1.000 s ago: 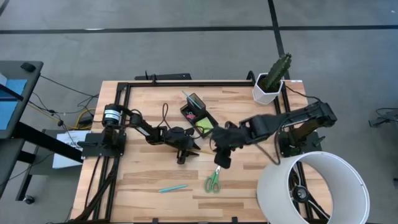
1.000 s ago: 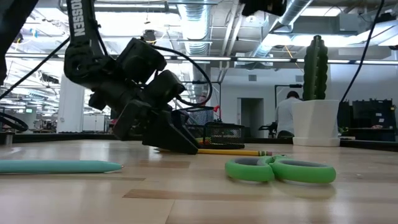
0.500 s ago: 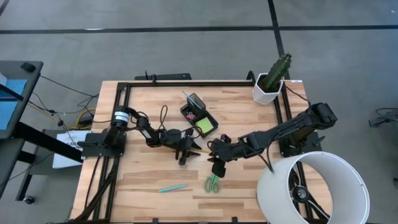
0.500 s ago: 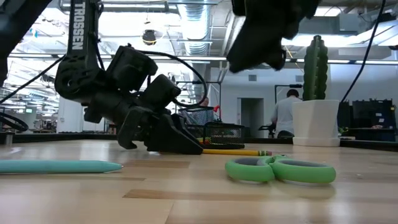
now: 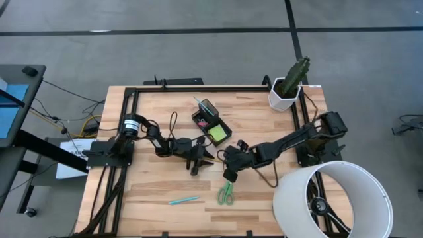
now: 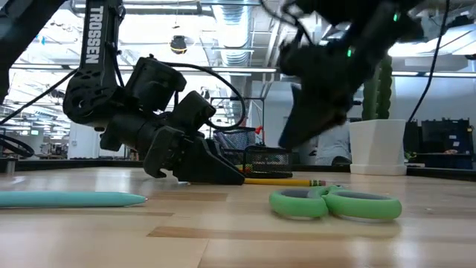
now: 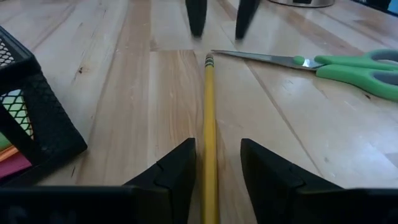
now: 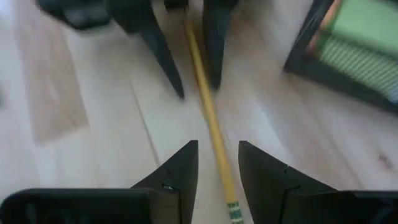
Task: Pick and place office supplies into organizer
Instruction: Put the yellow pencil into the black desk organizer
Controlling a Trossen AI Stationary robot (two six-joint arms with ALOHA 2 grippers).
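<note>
A yellow pencil [image 7: 209, 124] lies flat on the table, pointing from my left gripper toward my right one. My left gripper [image 7: 217, 168] [image 5: 201, 159] is low over the table and open, one finger on each side of the pencil's near part. My right gripper [image 8: 217, 168] [image 5: 228, 173] hangs open a little above the pencil's eraser end [image 8: 231, 208], one finger on either side of it. The black mesh organizer [image 5: 210, 122] holds a lime-green sticky pad [image 5: 216, 133]. Green-handled scissors [image 5: 225, 194] and a teal pen [image 5: 183, 199] lie toward the near edge.
A white pot with a cactus [image 5: 285, 92] stands at the far right corner. A large white cylinder [image 5: 330, 198] stands at the near right. The organizer's mesh wall [image 7: 37, 124] is close beside my left gripper. A black frame [image 5: 198, 88] runs along the table's edges.
My right gripper has come down from high above the table to just over the pencil's eraser end, still open. My left gripper has tipped a little flatter over the pencil and stayed in place. The pencil, scissors and pen have not moved.
</note>
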